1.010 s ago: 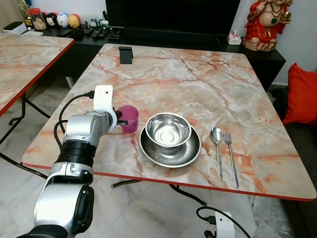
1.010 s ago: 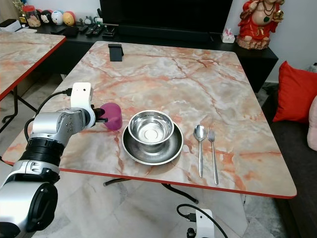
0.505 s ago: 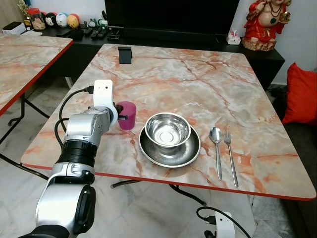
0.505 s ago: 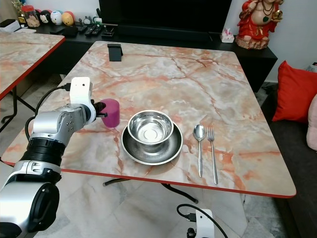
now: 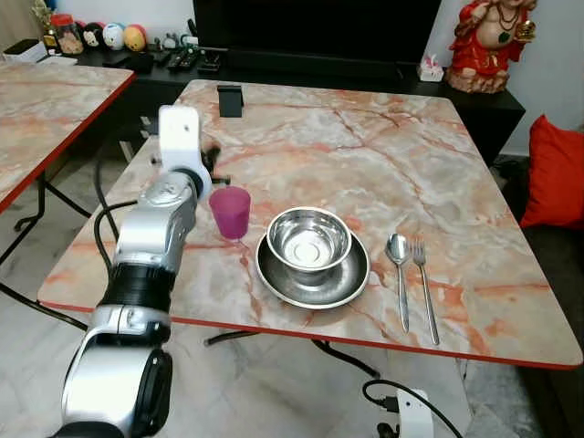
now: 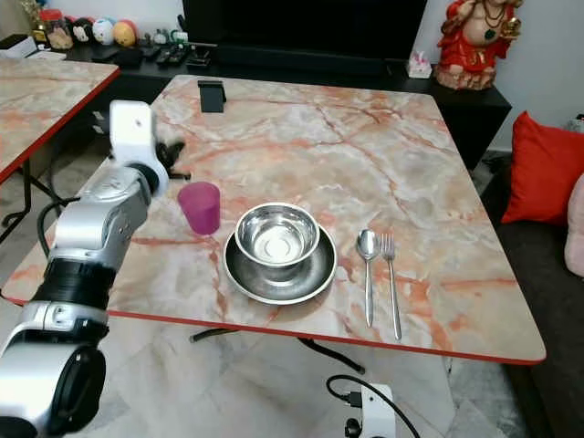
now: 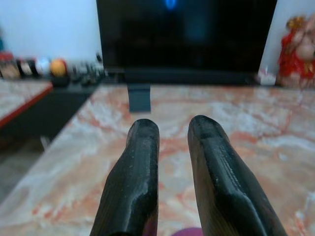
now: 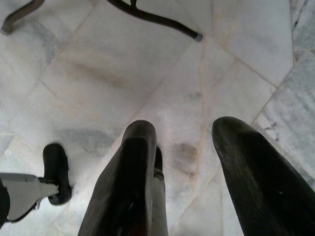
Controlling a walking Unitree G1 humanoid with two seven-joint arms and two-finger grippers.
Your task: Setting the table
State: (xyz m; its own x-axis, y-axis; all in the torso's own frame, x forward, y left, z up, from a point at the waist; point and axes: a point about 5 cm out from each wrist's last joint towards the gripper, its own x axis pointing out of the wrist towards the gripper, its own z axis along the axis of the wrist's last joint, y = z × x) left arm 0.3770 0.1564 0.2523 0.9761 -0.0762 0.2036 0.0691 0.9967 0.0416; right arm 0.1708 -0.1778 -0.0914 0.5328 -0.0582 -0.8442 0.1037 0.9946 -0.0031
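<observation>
- Left gripper (image 5: 212,164) raised above the marble table (image 5: 365,155), just behind and left of the purple cup (image 5: 230,212); nothing between the fingers.
- In the left wrist view its two black fingers (image 7: 133,182) stand a narrow gap apart, slightly open, empty; a sliver of the purple cup (image 7: 186,232) shows below them.
- Purple cup stands upright on the table, mouth up, just left of the steel plate (image 5: 313,274), a small gap between them.
- Steel bowl (image 5: 309,239) sits in the steel plate, near the front edge of the table (both look empty).
- Spoon (image 5: 400,269) and fork (image 5: 423,283) lie side by side right of the plate, handles toward the front edge, spoon nearer the plate.
- Small black stand (image 5: 231,99) upright near the back edge of the table, left of centre.
- Right gripper (image 8: 182,187) hangs low over the pale tiled floor (image 8: 147,64); fingers clearly apart, holding nothing.
- Behind the table: dark TV unit (image 5: 319,68), red-robed figurine (image 5: 488,41) at the right end, round toy figures (image 5: 114,36) at the left end.
- Red cushion (image 5: 554,173) at far right; second marble table (image 5: 46,109) at left.
- No readable writing or brand marks on any item (too small or blurred to tell).
</observation>
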